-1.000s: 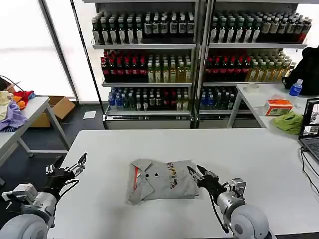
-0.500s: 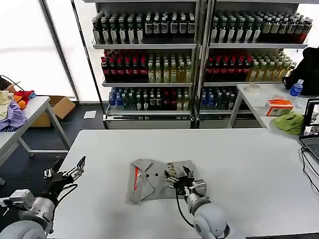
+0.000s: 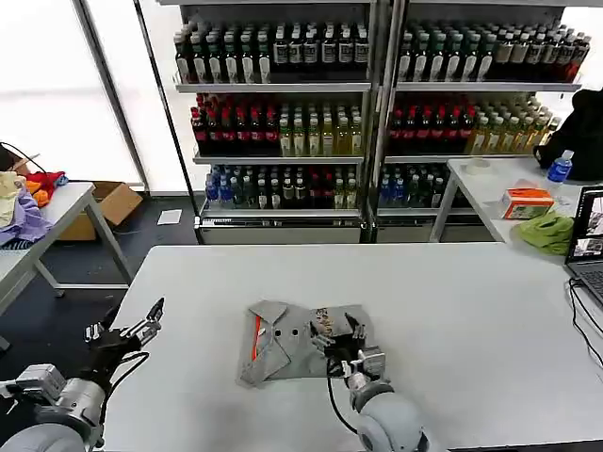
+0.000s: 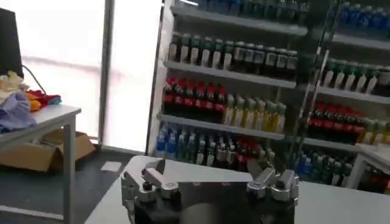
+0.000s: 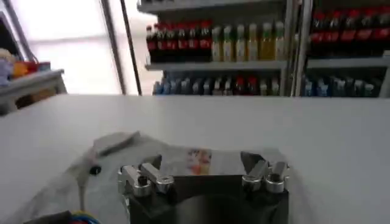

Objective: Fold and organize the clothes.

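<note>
On the white table (image 3: 452,292), near its front edge and a little left of the middle, lies a light grey shirt (image 3: 283,347), already folded into a compact bundle with its buttoned collar and an orange-red stripe showing on the left side and a small multicoloured print on the right. The right gripper (image 3: 343,341) sits low over the right part of the shirt, by the print, with its fingers spread apart and nothing between them; the right wrist view shows the same, the two fingertips well apart with the shirt (image 5: 183,161) lying just ahead of them on the table. Whether the tips touch the cloth I cannot tell. The left gripper (image 3: 124,331) hangs off the table's left front corner, well apart from the shirt, fingers also spread and empty, and its wrist camera looks out toward the drink shelves (image 4: 244,61) rather than at the work. Judging from the shape of the bundle, the folding looks mostly done, and the step in hand seems to be a last fold or a tidying of the right side. The next move probably calls for the right gripper to close on the right edge of the cloth, catching all the layers together so that the fold does not open, then to carry or press it across.
</note>
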Available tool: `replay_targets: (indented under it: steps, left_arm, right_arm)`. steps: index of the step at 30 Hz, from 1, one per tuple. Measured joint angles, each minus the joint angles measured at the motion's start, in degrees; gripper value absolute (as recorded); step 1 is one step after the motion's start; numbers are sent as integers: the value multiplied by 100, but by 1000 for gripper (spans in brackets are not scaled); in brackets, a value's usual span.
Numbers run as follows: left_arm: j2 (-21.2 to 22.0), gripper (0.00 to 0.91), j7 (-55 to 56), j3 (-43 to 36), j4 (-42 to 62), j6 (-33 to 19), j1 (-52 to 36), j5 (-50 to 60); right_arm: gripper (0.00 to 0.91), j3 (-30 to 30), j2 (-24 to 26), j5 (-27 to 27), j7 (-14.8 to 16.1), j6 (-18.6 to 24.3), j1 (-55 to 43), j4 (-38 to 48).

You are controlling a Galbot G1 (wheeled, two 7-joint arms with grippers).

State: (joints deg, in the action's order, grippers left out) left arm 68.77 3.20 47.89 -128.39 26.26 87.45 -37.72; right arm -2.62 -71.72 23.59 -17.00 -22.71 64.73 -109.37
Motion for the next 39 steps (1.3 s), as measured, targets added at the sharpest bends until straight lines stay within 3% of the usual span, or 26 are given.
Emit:
replay_targets:
  steps: [8, 14, 19, 30, 39]
  left_arm:
    - [26, 907, -69, -124, -83, -67, 97, -34]
    - [72, 907, -124, -224, -77, -142, 130, -21]
    - [134, 907, -142, -313, -80, -169, 128, -25]
    - [123, 907, -285, -320, 22, -392, 237, 76]
    - [-84, 907, -302, -285, 4, -1180, 504, 260]
  right_arm:
    - [907, -1403, 448, 261, 864, 687, 719, -536]
    - [907, -2785, 708, 605, 1640, 1244, 1448, -431]
    - [907, -3526, 746, 800, 2119, 1591, 1901, -348]
    - [907, -4147, 673, 979, 2562, 1896, 2340, -397]
    - [907, -4319, 615, 982, 2655, 2033, 2647, -627]
